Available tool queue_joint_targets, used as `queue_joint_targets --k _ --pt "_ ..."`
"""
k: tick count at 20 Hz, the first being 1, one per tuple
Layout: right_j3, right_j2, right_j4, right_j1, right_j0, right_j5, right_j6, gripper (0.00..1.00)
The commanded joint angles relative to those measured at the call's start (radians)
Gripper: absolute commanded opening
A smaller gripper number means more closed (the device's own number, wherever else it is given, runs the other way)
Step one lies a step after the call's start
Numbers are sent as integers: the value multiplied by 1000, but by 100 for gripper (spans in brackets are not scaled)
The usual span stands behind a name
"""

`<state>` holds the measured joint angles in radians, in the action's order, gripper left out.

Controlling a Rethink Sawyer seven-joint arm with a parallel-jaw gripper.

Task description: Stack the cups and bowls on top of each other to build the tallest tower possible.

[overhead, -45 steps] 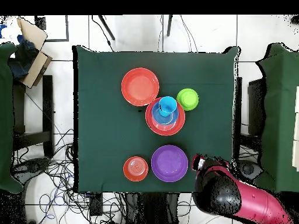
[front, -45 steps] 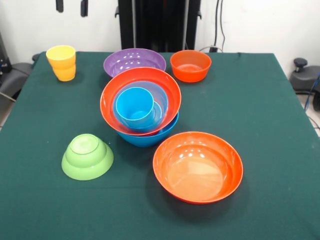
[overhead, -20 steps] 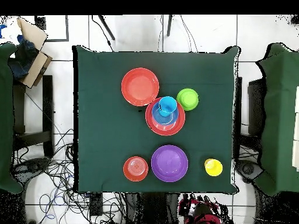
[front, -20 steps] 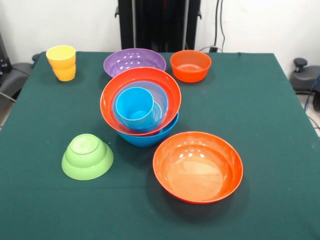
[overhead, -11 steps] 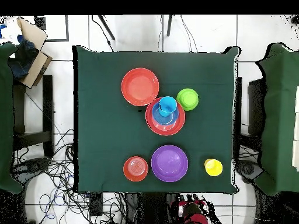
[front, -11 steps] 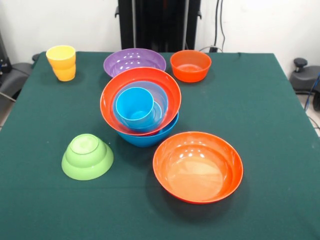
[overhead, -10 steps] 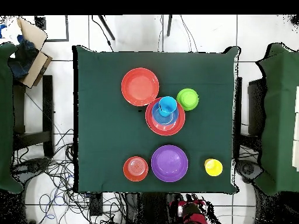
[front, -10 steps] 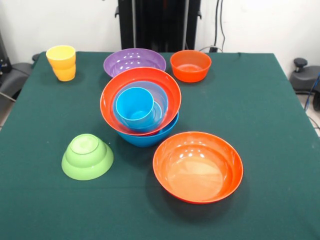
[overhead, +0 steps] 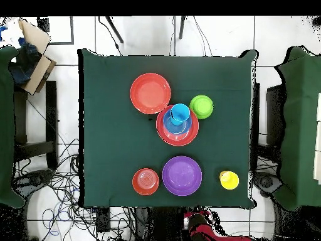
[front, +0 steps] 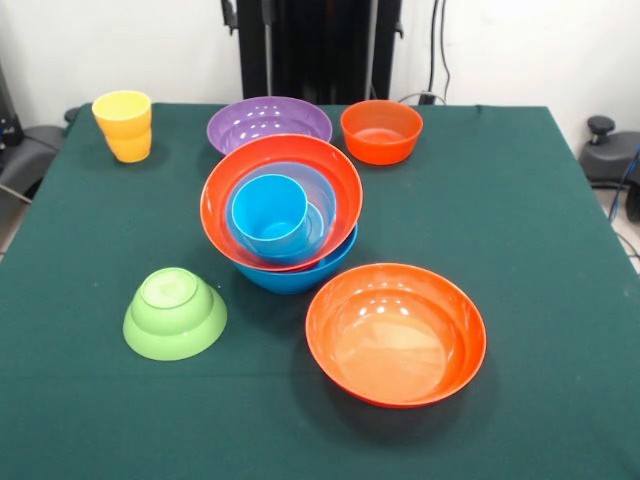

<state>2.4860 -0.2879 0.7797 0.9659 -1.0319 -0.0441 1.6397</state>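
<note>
The tower stands mid-table and leans toward the front: a large blue bowl [front: 300,272] at the bottom, a large orange bowl [front: 343,190] in it, then a medium blue bowl [front: 320,192] and the sky blue cup [front: 268,212]. The yellow cup [front: 123,125] stands upright at the far left corner. Loose bowls lie around it: purple [front: 268,122], small orange [front: 381,131], a second large orange [front: 396,333], and a lime green one [front: 174,312] upside down. My gripper [front: 247,12] barely shows at the top edge, far above the purple bowl. The red arm [overhead: 202,226] is off the table.
The green cloth table [front: 540,250] has bare room on its right side and along the front edge. A cardboard box [overhead: 28,53] sits on a side stand beyond the table. Cables lie on the floor around the base.
The arm has swung away from the yellow cup's corner and drawn back behind the table's edge. The cups and bowls have not moved.
</note>
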Motion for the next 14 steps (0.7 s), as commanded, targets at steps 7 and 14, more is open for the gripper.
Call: queue_joint_targets --k 7,14 --pt "-226 79 4 -174 102 81 126 100" --pt "-229 136 -6 -139 135 66 130 100"
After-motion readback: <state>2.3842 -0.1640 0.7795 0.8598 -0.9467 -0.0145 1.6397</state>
